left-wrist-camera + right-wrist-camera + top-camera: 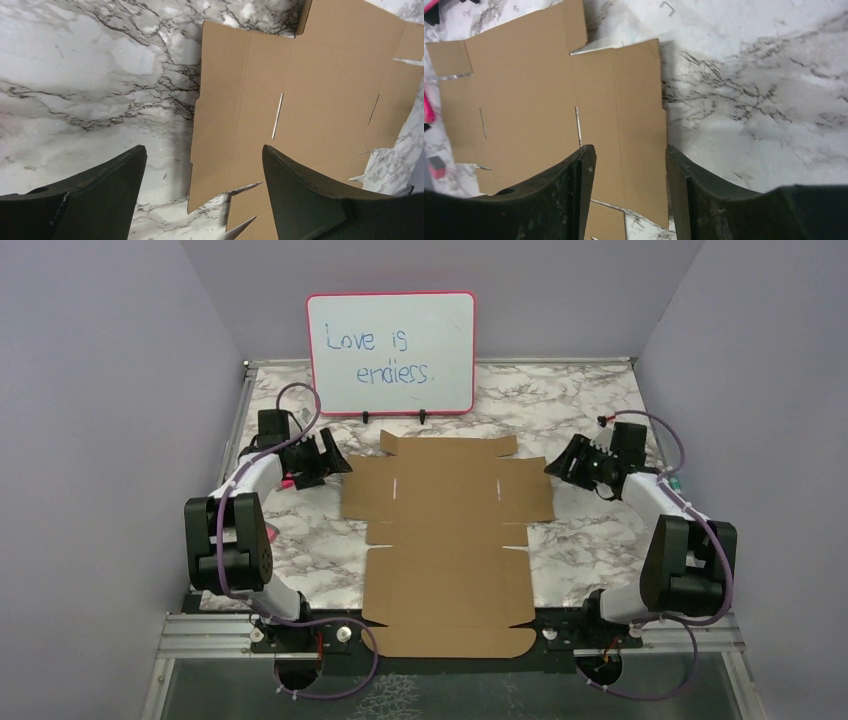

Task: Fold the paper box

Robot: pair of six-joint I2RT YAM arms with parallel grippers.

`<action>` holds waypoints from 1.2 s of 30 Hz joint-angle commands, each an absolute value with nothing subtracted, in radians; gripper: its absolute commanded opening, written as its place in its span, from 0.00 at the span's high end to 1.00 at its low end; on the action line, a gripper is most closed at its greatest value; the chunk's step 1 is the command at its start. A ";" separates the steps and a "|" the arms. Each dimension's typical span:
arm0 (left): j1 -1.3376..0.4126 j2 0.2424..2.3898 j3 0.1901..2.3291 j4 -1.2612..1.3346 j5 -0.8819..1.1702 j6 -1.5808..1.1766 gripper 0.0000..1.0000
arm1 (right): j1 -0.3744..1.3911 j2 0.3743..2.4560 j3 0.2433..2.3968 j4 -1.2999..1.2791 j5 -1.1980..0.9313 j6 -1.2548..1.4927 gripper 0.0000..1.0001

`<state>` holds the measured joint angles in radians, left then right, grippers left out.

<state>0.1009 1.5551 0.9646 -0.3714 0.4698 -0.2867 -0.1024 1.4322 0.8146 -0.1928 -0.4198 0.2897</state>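
The paper box (445,540) is a flat die-cut brown cardboard sheet lying unfolded on the middle of the marble table, its near end reaching the front edge. My left gripper (335,462) hovers at the sheet's left side flap, open, with nothing between its fingers. In the left wrist view the left gripper (204,150) straddles the flap's outer edge of the paper box (320,90). My right gripper (555,465) sits at the right side flap. In the right wrist view the right gripper (630,149) stands open above the flat flap of the paper box (534,100).
A pink-framed whiteboard (391,353) reading "Love is endless" stands at the back of the marble table (590,410). A pink marker (288,483) lies under the left arm. Purple walls close in both sides.
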 commanded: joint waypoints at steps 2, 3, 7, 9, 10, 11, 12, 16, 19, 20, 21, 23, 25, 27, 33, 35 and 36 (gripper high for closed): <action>0.103 1.630 0.958 -0.358 0.582 -0.252 0.16 | -0.186 1.478 0.737 -0.044 -0.647 0.368 0.41; 0.104 1.640 0.959 -0.359 0.592 -0.249 0.17 | -0.191 1.498 0.728 -0.031 -0.655 0.373 0.41; 0.103 1.688 0.968 -0.360 0.622 -0.245 0.20 | -0.202 1.546 0.704 0.005 -0.657 0.375 0.41; 0.104 1.706 0.973 -0.360 0.627 -0.242 0.22 | -0.202 1.570 0.700 0.027 -0.655 0.373 0.42; 0.103 1.714 0.974 -0.362 0.629 -0.240 0.23 | -0.204 1.579 0.696 0.033 -0.654 0.373 0.42; 0.103 1.723 0.975 -0.362 0.635 -0.240 0.23 | -0.203 1.590 0.694 0.037 -0.651 0.373 0.41; 0.103 1.732 0.977 -0.362 0.642 -0.240 0.24 | -0.203 1.600 0.692 0.044 -0.650 0.373 0.42; 0.101 1.753 0.979 -0.366 0.656 -0.238 0.27 | -0.205 1.629 0.683 0.060 -0.677 0.367 0.43; 0.093 1.755 0.979 -0.367 0.668 -0.235 0.32 | -0.204 1.641 0.682 0.064 -0.712 0.350 0.46; 0.087 1.755 0.979 -0.368 0.669 -0.233 0.34 | -0.204 1.641 0.681 0.064 -0.721 0.349 0.47; 0.083 1.755 0.979 -0.369 0.669 -0.231 0.37 | -0.204 1.639 0.681 0.066 -0.729 0.348 0.48; 0.075 1.755 0.981 -0.373 0.668 -0.231 0.44 | -0.204 1.634 0.679 0.068 -0.746 0.346 0.51; 0.069 1.749 0.983 -0.374 0.664 -0.232 0.55 | -0.204 1.628 0.680 0.065 -0.759 0.343 0.55; 0.063 1.733 0.982 -0.376 0.632 -0.232 0.63 | -0.204 1.618 0.681 0.060 -0.763 0.339 0.60; 0.037 1.674 0.976 -0.388 0.553 -0.233 0.80 | -0.185 1.542 0.683 0.015 -0.741 0.331 0.73; 0.024 1.656 0.976 -0.393 0.525 -0.235 0.83 | -0.167 1.512 0.700 -0.037 -0.695 0.315 0.78; 0.016 1.648 0.978 -0.399 0.509 -0.235 0.85 | -0.157 1.499 0.709 -0.063 -0.665 0.307 0.78</action>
